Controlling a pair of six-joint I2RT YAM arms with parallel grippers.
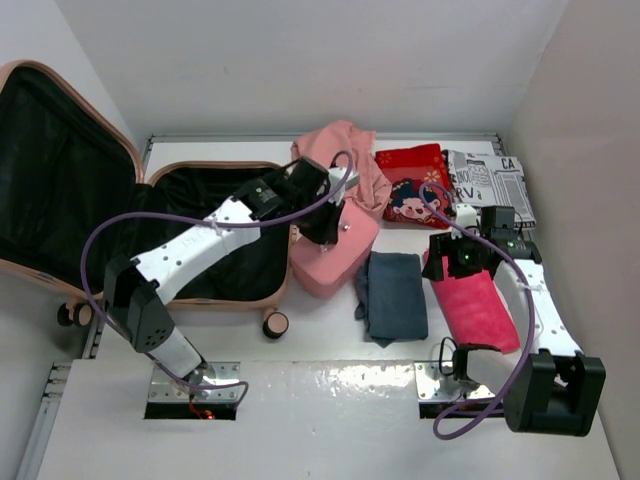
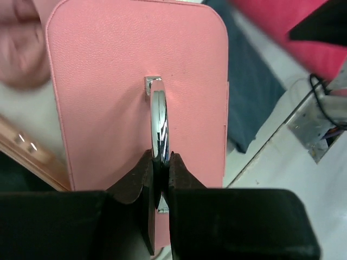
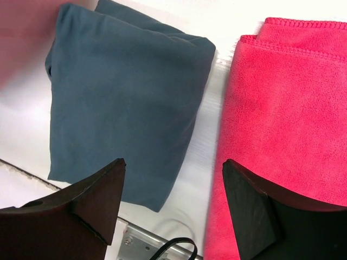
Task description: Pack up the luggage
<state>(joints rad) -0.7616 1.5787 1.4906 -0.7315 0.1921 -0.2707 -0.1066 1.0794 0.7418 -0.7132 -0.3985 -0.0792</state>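
Observation:
The peach-pink luggage [image 1: 60, 275] lies open at the left, its black lining showing. A small pink box [image 1: 335, 255] stands just right of it. My left gripper [image 1: 322, 222] is shut on the box's metal handle [image 2: 159, 122], seen close in the left wrist view with the pink lid [image 2: 103, 108] below. My right gripper [image 3: 173, 168] is open and empty, hovering over the gap between a folded blue-grey cloth [image 3: 124, 103] and a red towel [image 3: 287, 108]; in the top view it [image 1: 450, 262] is above the towel's far end [image 1: 478, 305].
A pink garment [image 1: 345, 150] lies behind the box. A red printed cushion [image 1: 415, 185] and a black-and-white printed cloth [image 1: 490, 180] lie at the back right. The blue-grey cloth [image 1: 392, 292] lies in the middle. A suitcase wheel [image 1: 275, 324] sticks out near the front.

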